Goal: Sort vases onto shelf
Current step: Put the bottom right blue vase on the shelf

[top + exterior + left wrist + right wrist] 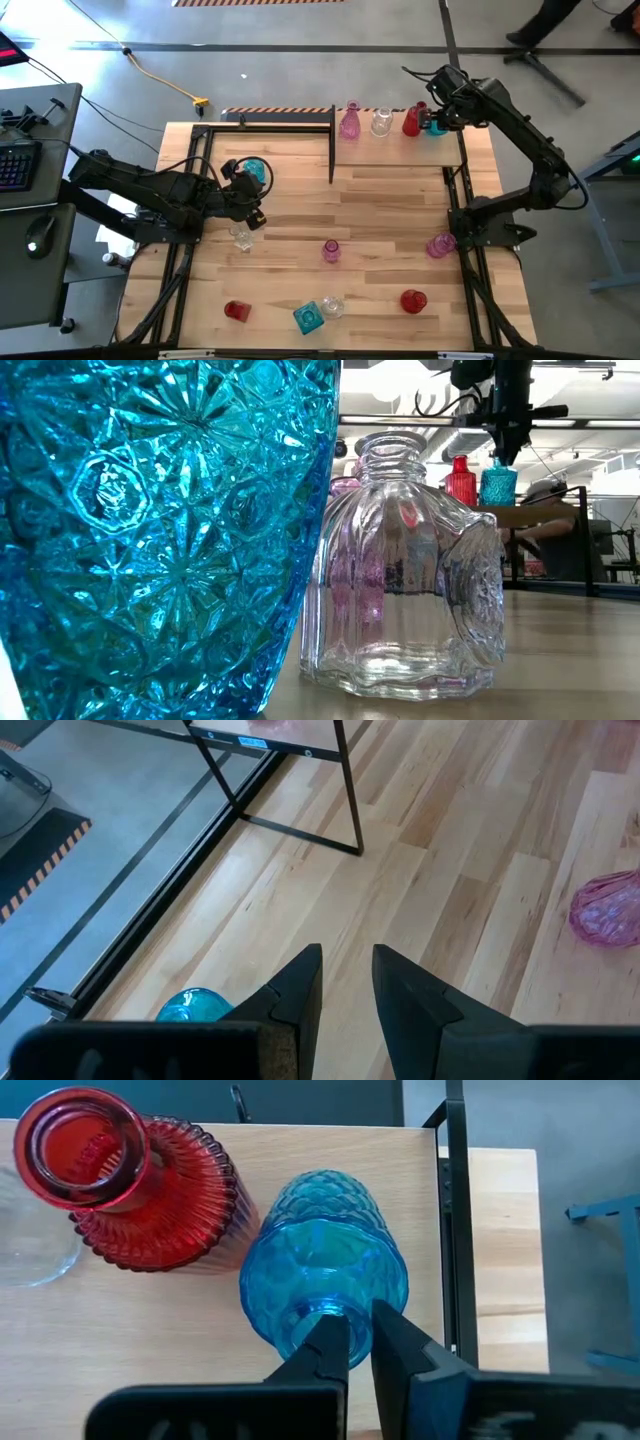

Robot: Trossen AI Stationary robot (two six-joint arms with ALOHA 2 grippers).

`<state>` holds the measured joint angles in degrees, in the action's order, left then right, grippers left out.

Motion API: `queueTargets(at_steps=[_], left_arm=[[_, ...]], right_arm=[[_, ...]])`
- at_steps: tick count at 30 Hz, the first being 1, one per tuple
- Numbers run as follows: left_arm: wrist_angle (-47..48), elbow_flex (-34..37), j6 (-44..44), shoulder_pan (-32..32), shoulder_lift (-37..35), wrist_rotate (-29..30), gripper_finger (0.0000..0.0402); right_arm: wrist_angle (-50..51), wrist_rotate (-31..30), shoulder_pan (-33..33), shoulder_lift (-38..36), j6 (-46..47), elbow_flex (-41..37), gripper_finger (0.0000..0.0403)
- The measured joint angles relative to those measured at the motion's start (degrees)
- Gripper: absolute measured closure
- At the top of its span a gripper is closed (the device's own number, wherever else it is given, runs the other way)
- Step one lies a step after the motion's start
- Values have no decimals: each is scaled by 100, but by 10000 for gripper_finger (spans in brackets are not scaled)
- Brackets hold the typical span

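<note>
The shelf (395, 150) stands at the table's far right and bears a pink vase (349, 122), a clear vase (381, 122), a red vase (120, 1180) and a teal vase (320, 1260), all upright. My right gripper (357, 1320) is above the teal vase, shut on it. My left gripper (347, 955) hangs open over the table's left side with nothing between its fingers. Another teal vase (255, 172) and a clear vase (242, 238) stand beside it on the tabletop. My right gripper holds the teal vase at the rim of its mouth (318, 1318), pinched between the two fingers. The fingers come from above, pointing steeply down. The vase is upright beside the red vase, its base at the shelf's top (498, 505); whether it rests there I cannot tell.
Several more vases stand on the tabletop: pink ones (331, 250) (441, 245), red ones (236, 311) (413, 300), a teal (309, 317) and a clear one (333, 307) at the near edge. Black shelf posts (332, 140) rise mid-table. A person (545, 20) is beyond the far right.
</note>
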<state>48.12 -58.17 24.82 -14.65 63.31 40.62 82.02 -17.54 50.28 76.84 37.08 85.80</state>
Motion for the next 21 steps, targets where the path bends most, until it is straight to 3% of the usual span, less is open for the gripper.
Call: queueTargets(at_steps=[21], left_arm=[[0, 0, 1, 0, 0, 2, 319]], right_arm=[[407, 149, 0, 7, 60, 407, 402]])
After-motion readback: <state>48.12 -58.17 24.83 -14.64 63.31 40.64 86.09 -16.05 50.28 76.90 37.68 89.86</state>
